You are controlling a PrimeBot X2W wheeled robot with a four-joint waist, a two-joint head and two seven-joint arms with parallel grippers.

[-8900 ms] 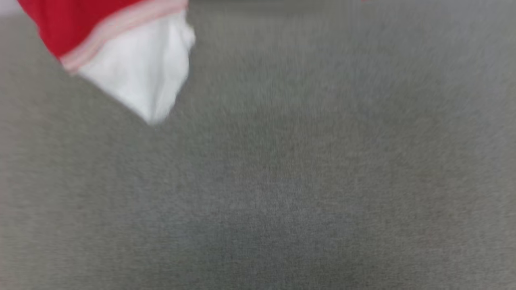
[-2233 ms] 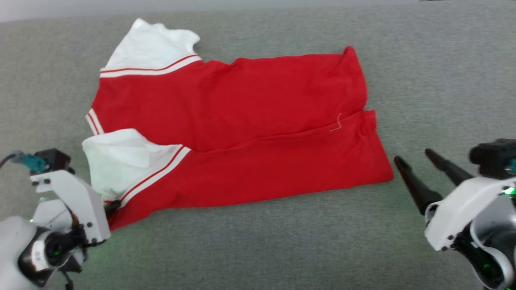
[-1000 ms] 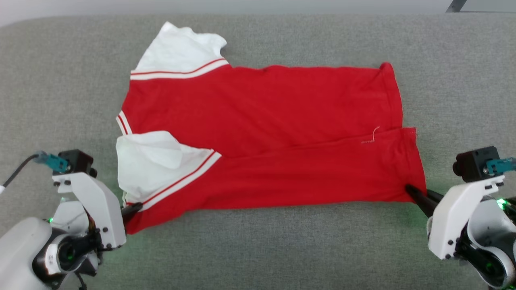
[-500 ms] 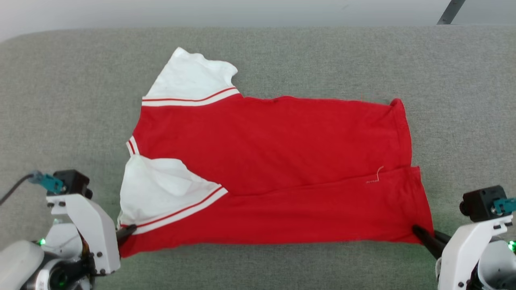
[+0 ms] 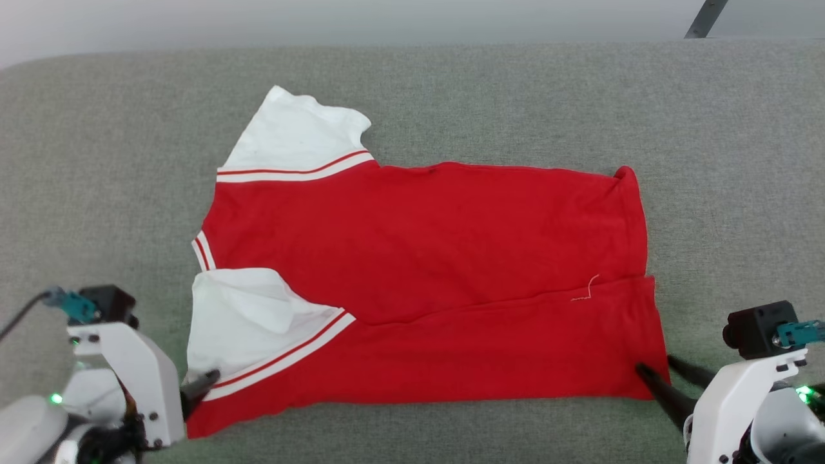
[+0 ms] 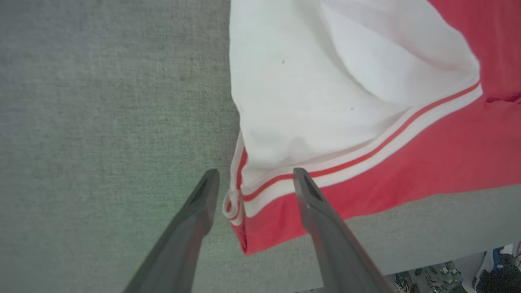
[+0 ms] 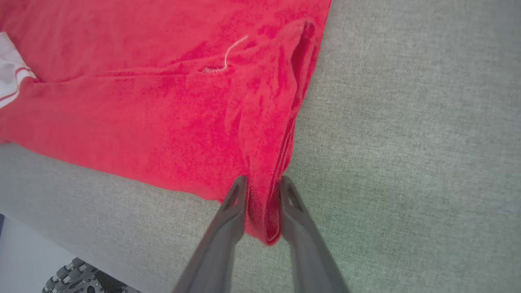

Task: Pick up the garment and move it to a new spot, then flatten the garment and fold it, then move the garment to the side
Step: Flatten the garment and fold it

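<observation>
Red shirt (image 5: 425,258) spread on surface (image 5: 709,161), near edge lapped over. Left hand (image 6: 254,175) wide open astride near-left corner; right hand (image 7: 262,181) part-open around near-right hem. Looks like folding step; next needs firm pinch on both corners.

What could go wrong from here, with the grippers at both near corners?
1. The right gripper has its jaws parted, but a hem corner of the garment stands bunched between them; pulling back could drag it and rumple the flat body.
2. The left gripper is open around the curled striped trim, which might snag a finger.
3. The near white sleeve lies creased; folding now would likely trap that.
</observation>
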